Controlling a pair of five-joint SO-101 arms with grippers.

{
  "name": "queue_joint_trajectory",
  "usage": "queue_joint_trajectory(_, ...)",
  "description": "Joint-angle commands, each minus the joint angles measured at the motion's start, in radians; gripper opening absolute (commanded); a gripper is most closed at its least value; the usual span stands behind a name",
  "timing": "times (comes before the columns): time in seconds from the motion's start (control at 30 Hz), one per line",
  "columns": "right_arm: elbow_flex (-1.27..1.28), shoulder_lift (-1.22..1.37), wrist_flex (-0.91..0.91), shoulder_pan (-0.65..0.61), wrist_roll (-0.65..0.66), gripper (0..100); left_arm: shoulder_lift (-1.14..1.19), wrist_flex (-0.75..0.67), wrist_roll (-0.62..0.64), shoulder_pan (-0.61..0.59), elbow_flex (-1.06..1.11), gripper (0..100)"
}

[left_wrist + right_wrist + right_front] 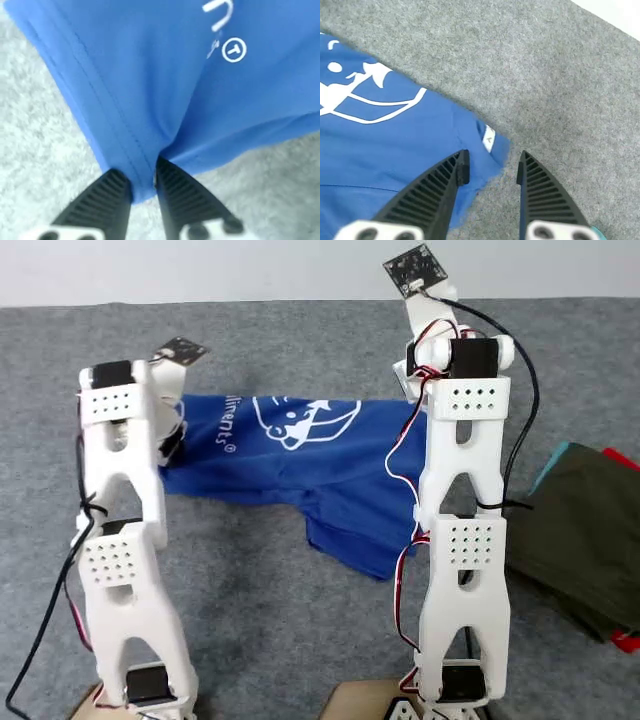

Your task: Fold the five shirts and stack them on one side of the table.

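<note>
Grey felt covers the table (pixel 250 620), where a blue shirt (pixel 300 465) with white lettering (pixel 226 420), a white emblem (pixel 300 420) and a circled mark (pixel 234 50) lies toward 12 o'clock; a dark green folded pile (pixel 580 530), perhaps shirts, sits at 3 o'clock. The left gripper (pixel 142 182) pinches the shirt's hem at its 9 o'clock edge; the right gripper (pixel 492 167) stands spread over the 3 o'clock corner by a white tag (pixel 488 138).
</note>
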Motion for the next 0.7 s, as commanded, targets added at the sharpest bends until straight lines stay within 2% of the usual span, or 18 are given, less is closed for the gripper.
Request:
queue_joint_trajectory(0.0,-0.044,-0.077,0.042,-0.008,-0.012,15.8,-0.077,0.028,-0.011,-0.057,-0.001,7)
queue_joint_trajectory(0.3,-0.044,-0.077,0.042,-0.031,-0.012,15.8,-0.08,0.028,-0.011,-0.086,-0.005,13)
queue_joint_trajectory(0.53,-0.044,-0.077,0.042,-0.036,-0.012,15.8,-0.12,0.028,-0.005,-0.06,-0.039,13)
queue_joint_trajectory(0.67,-0.044,-0.077,0.042,-0.042,-0.012,15.2,-0.158,0.028,0.041,-0.02,-0.061,10)
